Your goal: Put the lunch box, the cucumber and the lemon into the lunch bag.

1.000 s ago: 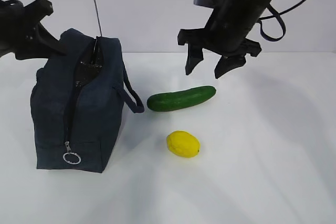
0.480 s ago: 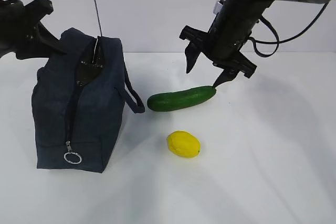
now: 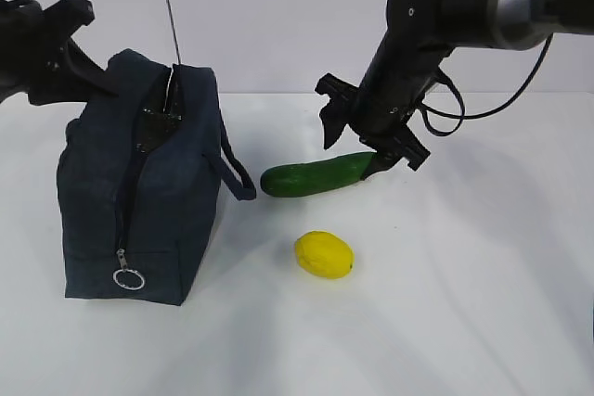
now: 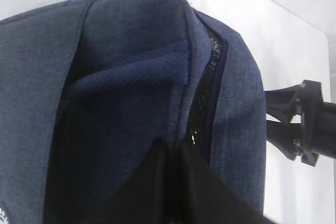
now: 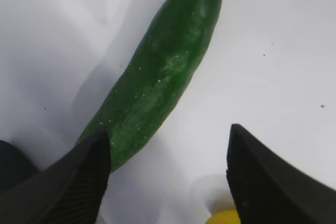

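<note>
The cucumber step is on: the right gripper (image 3: 357, 150) hangs spread wide over the right end of the cucumber (image 3: 316, 175), one finger beside that tip and nothing grasped, while the lemon (image 3: 324, 254) waits nearer on the table (image 3: 483, 275). Over on the left, the left gripper (image 4: 170, 182) appears pinched on the lunch bag (image 3: 139, 192) at its unzipped top, propping the mouth open. The lunch box is nowhere visible; next, those jaws need to straddle the cucumber, then close.
</note>
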Controlling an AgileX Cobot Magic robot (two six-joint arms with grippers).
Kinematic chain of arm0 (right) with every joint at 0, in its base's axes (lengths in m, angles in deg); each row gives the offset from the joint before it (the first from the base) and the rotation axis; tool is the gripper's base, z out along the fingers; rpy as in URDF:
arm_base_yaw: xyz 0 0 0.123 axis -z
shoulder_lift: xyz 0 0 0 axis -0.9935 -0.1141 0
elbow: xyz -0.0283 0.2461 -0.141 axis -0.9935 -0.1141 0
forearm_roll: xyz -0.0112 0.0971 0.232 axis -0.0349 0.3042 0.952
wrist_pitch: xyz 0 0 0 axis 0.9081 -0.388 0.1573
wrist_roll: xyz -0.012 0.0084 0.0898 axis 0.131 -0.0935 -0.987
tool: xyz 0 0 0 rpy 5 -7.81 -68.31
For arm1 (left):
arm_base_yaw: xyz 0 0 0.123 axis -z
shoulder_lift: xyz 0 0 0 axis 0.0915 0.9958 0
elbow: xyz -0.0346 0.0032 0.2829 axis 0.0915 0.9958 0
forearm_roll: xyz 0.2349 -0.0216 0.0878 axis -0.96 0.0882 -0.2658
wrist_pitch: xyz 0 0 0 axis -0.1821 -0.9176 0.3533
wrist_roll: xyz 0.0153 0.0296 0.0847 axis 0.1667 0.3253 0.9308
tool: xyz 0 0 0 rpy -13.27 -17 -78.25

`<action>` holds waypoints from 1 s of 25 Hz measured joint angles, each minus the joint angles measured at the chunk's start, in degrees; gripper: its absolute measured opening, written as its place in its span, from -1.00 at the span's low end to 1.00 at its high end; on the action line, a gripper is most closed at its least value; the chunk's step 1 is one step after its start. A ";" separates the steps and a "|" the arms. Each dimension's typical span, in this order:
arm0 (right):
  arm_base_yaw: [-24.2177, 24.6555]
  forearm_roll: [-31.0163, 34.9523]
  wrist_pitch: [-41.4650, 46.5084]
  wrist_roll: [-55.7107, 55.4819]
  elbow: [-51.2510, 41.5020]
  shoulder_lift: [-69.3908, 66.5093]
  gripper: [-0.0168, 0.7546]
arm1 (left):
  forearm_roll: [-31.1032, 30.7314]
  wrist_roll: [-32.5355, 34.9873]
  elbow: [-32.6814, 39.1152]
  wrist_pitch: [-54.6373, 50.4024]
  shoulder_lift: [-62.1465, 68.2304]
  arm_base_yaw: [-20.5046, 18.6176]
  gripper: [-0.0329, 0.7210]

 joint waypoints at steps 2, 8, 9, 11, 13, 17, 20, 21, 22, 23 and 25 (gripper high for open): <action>0.00 0.00 -1.51 -0.38 0.00 -0.95 0.44 | 0.00 0.00 0.00 0.00 0.00 0.00 -0.88; 0.00 0.00 -4.46 -1.55 0.07 -3.10 0.44 | 0.00 0.00 0.00 0.10 0.00 0.00 -0.88; 0.00 0.00 -4.97 -1.66 0.07 -3.36 0.44 | 0.00 0.00 0.00 0.10 0.00 0.00 -0.88; 0.00 0.10 -5.90 -1.74 0.07 -4.00 0.44 | 0.00 0.00 0.00 0.10 0.00 0.00 -0.88; 0.00 0.20 -6.23 -1.74 0.12 -4.59 0.45 | 0.00 0.00 0.00 0.10 0.00 0.00 -0.88; 0.00 0.66 -8.14 -1.78 0.12 -5.71 0.45 | 0.00 0.00 0.00 0.10 0.00 0.00 -0.88; 0.00 1.03 -9.63 -1.87 0.12 -6.19 0.45 | 0.00 0.00 0.00 0.10 0.00 0.00 -0.88; 0.00 1.18 -9.93 -1.87 0.12 -6.44 0.45 | 0.00 0.00 0.00 0.10 0.00 0.00 -0.88; 0.00 1.27 -10.23 -1.87 0.12 -6.60 0.45 | 0.00 0.00 0.00 0.10 0.00 0.00 -0.88; 0.00 1.27 -10.62 -2.01 0.12 -6.74 0.45 | 0.00 0.00 0.00 0.10 0.00 0.00 -0.88; 0.00 1.40 -11.13 -2.39 0.12 -6.98 0.45 | 0.00 0.00 0.00 0.10 0.00 0.00 -0.88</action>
